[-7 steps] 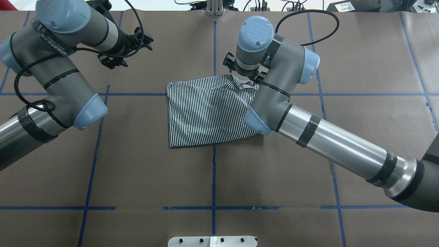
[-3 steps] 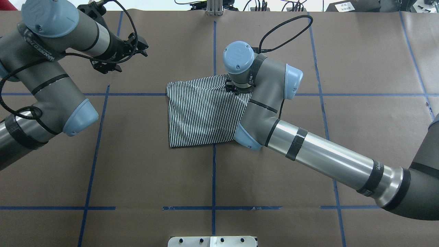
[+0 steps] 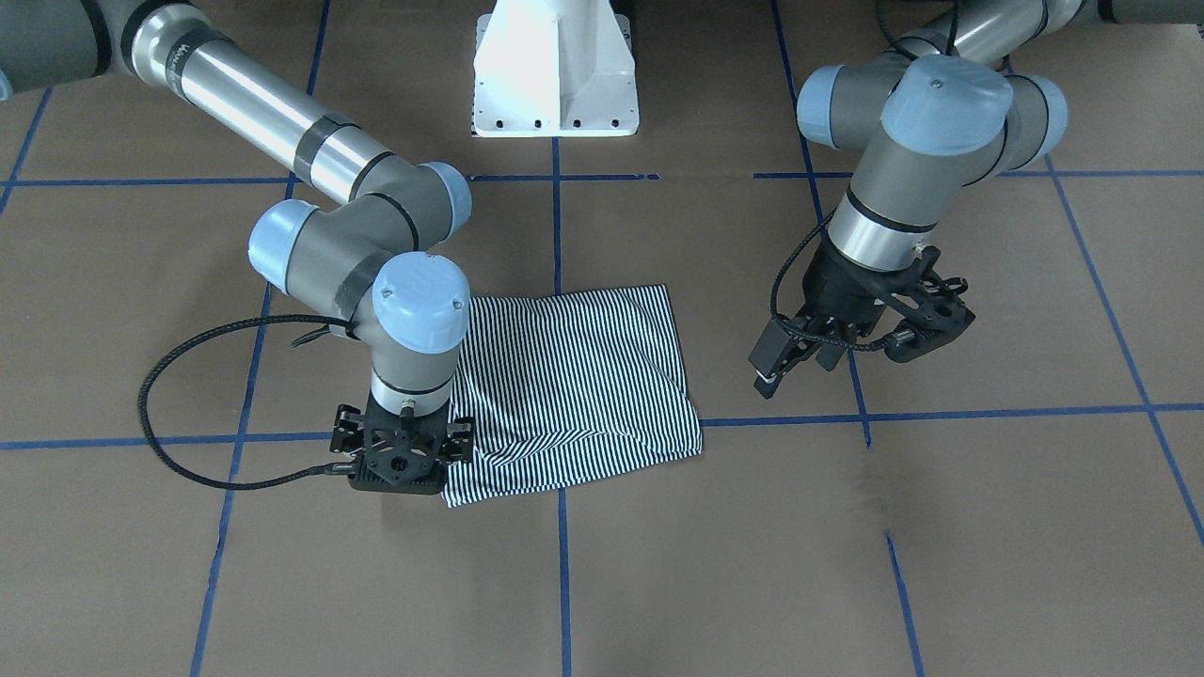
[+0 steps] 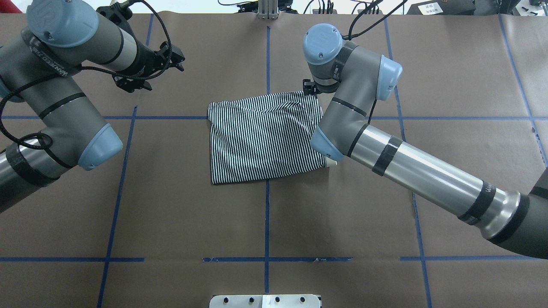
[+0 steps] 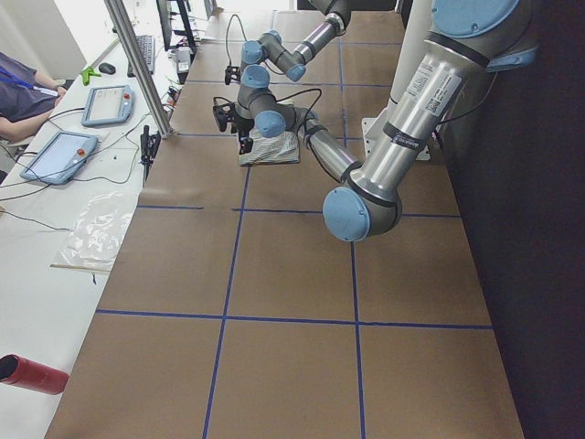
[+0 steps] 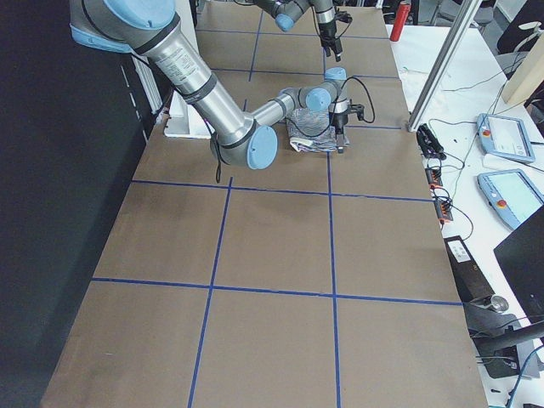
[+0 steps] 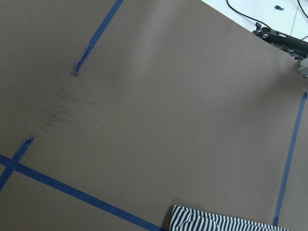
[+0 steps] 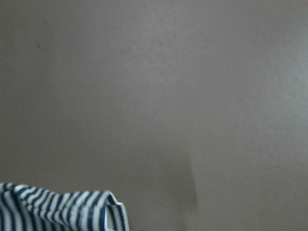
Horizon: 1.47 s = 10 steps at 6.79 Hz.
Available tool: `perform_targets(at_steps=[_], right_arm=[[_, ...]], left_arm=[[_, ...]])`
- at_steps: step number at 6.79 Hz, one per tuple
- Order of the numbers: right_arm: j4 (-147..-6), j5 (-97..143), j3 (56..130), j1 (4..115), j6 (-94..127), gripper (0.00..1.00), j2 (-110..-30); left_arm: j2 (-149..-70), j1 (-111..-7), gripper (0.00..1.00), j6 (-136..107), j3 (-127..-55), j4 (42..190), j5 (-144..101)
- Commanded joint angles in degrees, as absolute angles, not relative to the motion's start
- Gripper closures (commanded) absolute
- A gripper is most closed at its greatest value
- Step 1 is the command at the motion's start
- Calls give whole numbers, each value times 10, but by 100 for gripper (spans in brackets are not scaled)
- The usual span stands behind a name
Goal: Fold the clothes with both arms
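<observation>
The striped shirt (image 4: 261, 137) lies folded into a flat rectangle at the table's middle, collar and placket hidden. It also shows in the front view (image 3: 574, 385). My right gripper (image 3: 400, 465) points straight down at the shirt's far right corner, low over the table. It is open. In the overhead view it (image 4: 309, 87) is mostly under the wrist. The right wrist view shows a shirt hem (image 8: 57, 209) on bare paper. My left gripper (image 4: 177, 60) hangs open and empty, well left of the shirt (image 7: 226, 224).
Brown paper with blue tape lines (image 4: 266, 214) covers the table. The white pedestal base (image 3: 555, 75) stands at the robot's side. Tablets (image 5: 59, 155), a metal post (image 5: 137, 64) and a red can (image 5: 27, 373) are along the operators' side.
My right arm swung in over the shirt's far right part, then back out to the corner. The bunched corner now lies flat. My left arm drew back slightly, then held still.
</observation>
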<state>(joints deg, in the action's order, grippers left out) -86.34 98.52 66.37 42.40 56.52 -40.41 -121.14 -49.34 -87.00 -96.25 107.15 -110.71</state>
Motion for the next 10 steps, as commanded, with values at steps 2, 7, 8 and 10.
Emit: perform_targets(at_steps=[2, 7, 8, 10], right_arm=[[-858, 1078, 690, 495, 498, 0, -417], [-869, 1306, 901, 769, 131, 0, -727], [-870, 1347, 897, 836, 28, 0, -790], [-878, 1409, 905, 947, -102, 0, -912]], left_arm=[[-1209, -501, 0, -824, -979, 1070, -1119], [-1031, -725, 0, -269, -1082, 937, -1182], [-994, -788, 0, -121, -1073, 926, -1213], [-913, -873, 0, 137, -1068, 925, -1242]])
